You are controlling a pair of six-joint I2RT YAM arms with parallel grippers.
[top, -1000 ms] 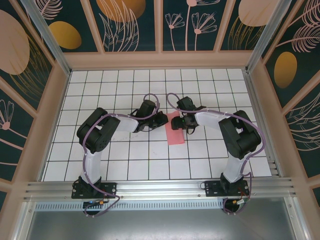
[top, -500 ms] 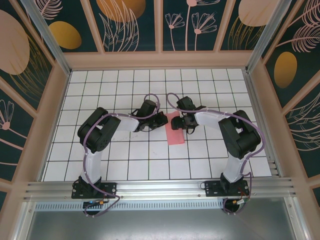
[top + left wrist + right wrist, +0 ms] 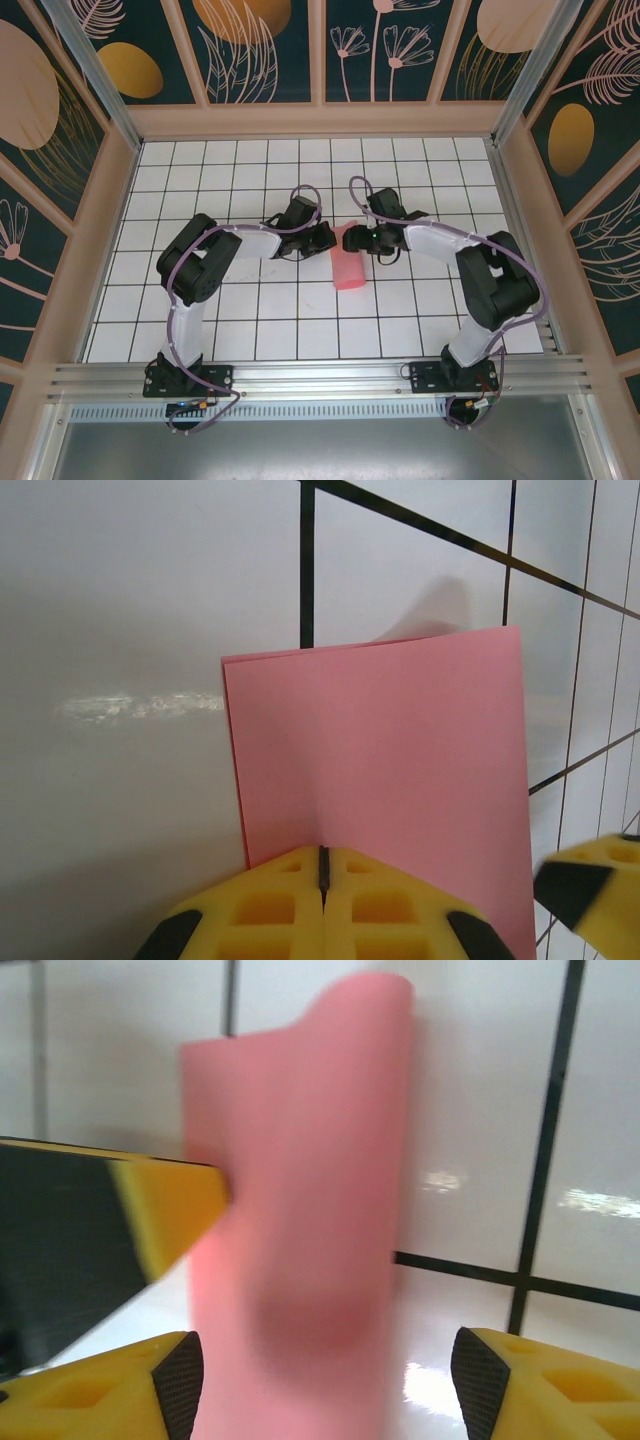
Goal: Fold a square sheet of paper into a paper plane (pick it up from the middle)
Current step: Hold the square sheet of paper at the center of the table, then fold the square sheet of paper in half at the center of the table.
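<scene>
Pink-red paper, top view: the square sheet of paper is lying doubled into a narrow rectangle near the middle of the white grid table, its far end sitting between the two wrists.
Left gripper, top view: the left gripper is reaching in from the left and meeting the sheet's far end.
Right gripper, top view: the right gripper is facing it from the other side, just beside the same end.
Left wrist view, pincer: the yellow fingertips are pressing together with no gap, seemingly nipping the sheet's near edge; a faint crease is running up from their seam.
Left wrist view, layers: two edges are showing slightly offset at the top left corner.
Right wrist view, pincer: the jaws are standing released, one on either side of the sheet, grasping nothing.
Right wrist view, paper: the sheet is rising and curling over at its top, blurred; a finger of the left gripper is touching its left side.
Risk, misalignment: the layers are looking uneven, so pressing a crease now would likely be locking in a skewed fold.
Risk, slip or crumple: a single edge pinch is leaving thin paper room to pivot, and the open jaws closing on the curl could be crushing it.
</scene>
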